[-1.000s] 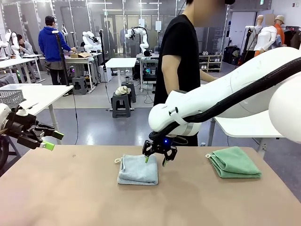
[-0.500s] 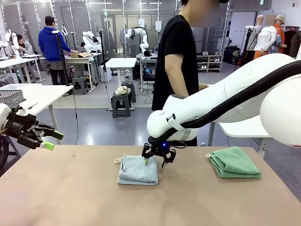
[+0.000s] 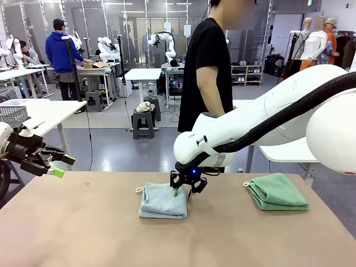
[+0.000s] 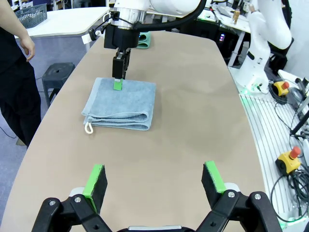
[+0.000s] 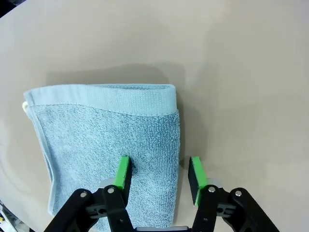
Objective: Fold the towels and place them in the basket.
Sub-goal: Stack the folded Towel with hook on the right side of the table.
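A: What fills the frame?
B: The table (image 3: pixel 83 233), with the right arm (image 3: pixel 261 119) crossing the middle.
A: The towels?
B: 2, both folded: the blue towel (image 3: pixel 162 201) at centre, the green towel (image 3: pixel 277 192) at right.
A: And the grippers?
B: The right gripper (image 5: pixel 159 173) straddles the blue towel's edge, jaws partly closed, 1 pad on the cloth. The left gripper (image 4: pixel 153 180), at the left edge, is spread wide and holds nothing.
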Tool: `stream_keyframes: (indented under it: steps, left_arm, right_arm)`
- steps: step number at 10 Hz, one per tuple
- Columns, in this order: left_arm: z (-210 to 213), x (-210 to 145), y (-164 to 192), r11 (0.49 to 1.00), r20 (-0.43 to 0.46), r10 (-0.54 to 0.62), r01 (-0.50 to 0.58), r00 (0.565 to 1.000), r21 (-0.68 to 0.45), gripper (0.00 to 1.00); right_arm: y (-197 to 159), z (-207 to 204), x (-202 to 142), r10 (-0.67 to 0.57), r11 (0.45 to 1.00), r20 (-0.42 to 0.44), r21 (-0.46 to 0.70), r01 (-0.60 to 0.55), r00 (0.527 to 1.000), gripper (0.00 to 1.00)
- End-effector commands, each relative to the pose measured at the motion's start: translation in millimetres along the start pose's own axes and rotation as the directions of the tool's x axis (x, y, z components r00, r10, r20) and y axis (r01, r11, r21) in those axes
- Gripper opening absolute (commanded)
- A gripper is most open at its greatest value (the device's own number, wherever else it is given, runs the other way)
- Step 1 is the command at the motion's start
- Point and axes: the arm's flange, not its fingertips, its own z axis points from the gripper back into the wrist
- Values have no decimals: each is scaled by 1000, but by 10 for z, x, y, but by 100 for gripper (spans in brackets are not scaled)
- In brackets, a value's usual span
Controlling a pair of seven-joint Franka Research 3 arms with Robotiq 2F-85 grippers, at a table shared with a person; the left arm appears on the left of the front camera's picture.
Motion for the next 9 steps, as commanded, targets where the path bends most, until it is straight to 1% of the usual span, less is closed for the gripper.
stream_keyframes:
  steps: [1, 2, 3, 4, 5, 7, 8, 9]
  left_arm:
    - [9, 15, -30, 1000, -3, -3, 3, 1000, 5, 100]
    - [9, 15, -30, 1000, -3, -3, 3, 1000, 5, 100]
    - [9, 15, -30, 1000, -3, -3, 3, 1000, 5, 100]
    - [9, 15, -30, 1000, -3, -3, 3, 1000, 5, 100]
    - [9, 15, -30, 1000, -3, -3, 3, 1000, 5, 100]
    - [9, 15, -30, 1000, -3, -3, 3, 1000, 5, 100]
    - [9, 15, -30, 1000, -3, -3, 3, 1000, 5, 100]
    - [9, 15, -30, 1000, -3, -3, 3, 1000, 5, 100]
  right_arm:
    - [20, -41, 22, -19, 1000, 28, -10, 19, 999, 41]
    - [22, -40, 17, -17, 1000, 27, -10, 17, 999, 7]
    - [29, -39, 9, -13, 1000, 22, -13, 13, 1000, 21]
    - [41, -30, -1, -10, 1000, 13, -21, 10, 1000, 0]
    - [50, -28, -6, 4, 1000, -5, -29, -4, 1000, 1]
    - [61, -2, -1, 24, 999, -14, -46, -25, 1000, 0]
    - [55, 2, 32, -25, 998, 25, -63, 27, 999, 0]
    - [42, -5, -14, 21, 1000, -6, -12, -21, 1000, 0]
